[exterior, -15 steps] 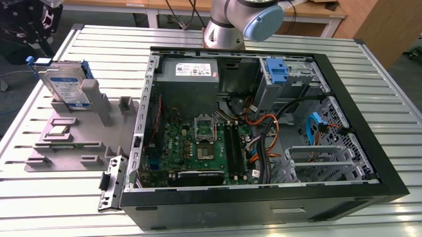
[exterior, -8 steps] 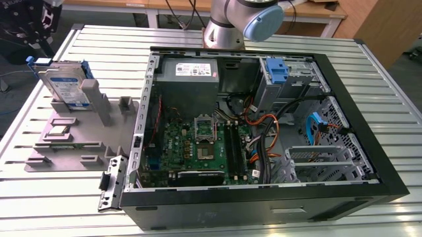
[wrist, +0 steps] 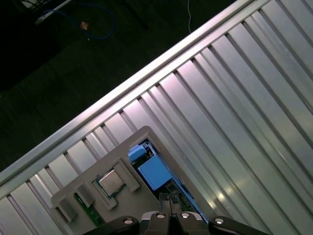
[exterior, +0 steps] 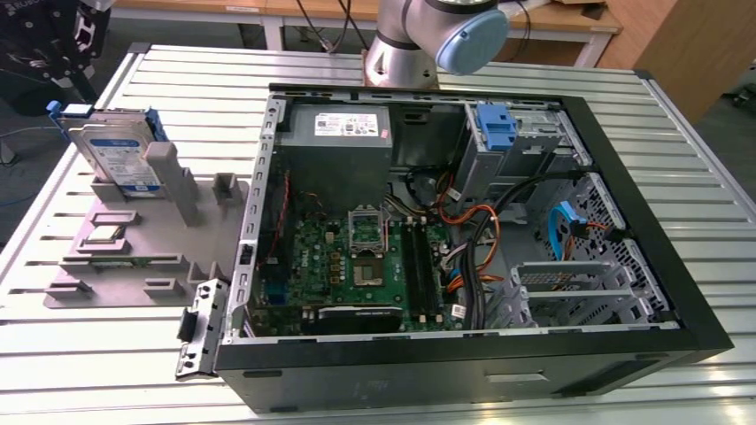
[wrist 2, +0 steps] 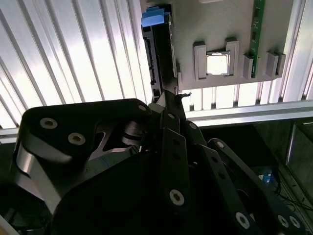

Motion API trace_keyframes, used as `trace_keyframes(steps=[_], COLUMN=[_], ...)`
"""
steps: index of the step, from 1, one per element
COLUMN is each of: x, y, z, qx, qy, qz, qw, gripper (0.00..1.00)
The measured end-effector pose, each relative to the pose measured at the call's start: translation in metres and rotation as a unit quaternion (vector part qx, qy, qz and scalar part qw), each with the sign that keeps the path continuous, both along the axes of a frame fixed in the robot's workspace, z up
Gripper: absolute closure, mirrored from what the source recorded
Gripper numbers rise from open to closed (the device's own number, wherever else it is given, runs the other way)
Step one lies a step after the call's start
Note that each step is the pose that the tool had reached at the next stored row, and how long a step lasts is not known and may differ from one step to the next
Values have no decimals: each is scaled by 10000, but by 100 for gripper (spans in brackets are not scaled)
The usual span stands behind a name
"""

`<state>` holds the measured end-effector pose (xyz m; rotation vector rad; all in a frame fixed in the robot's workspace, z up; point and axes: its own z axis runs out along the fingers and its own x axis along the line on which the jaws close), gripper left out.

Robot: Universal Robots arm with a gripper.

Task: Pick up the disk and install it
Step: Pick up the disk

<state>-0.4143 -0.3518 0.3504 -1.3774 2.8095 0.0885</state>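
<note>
Gripper (wrist: 168, 198) closed above disk (wrist: 152, 172) | grey rack (wrist: 83, 188) | processor (wrist: 111, 182) beside

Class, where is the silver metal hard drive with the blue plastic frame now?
The disk stands on edge in the grey holder, to the exterior view's left of the open black computer case.

Disk (exterior: 112, 158) standing in holder (exterior: 119, 285) (beside case (exterior: 390, 386))
</note>
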Motion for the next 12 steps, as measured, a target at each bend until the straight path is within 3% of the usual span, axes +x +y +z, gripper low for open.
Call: trace_keyframes(steps=[4,12], x=[0,0], y=[0,0], z=[-1,0], qx=[0,0], qy=[-1,-1], qz=[68,446], qw=[10000,9990], gripper=[89,89])
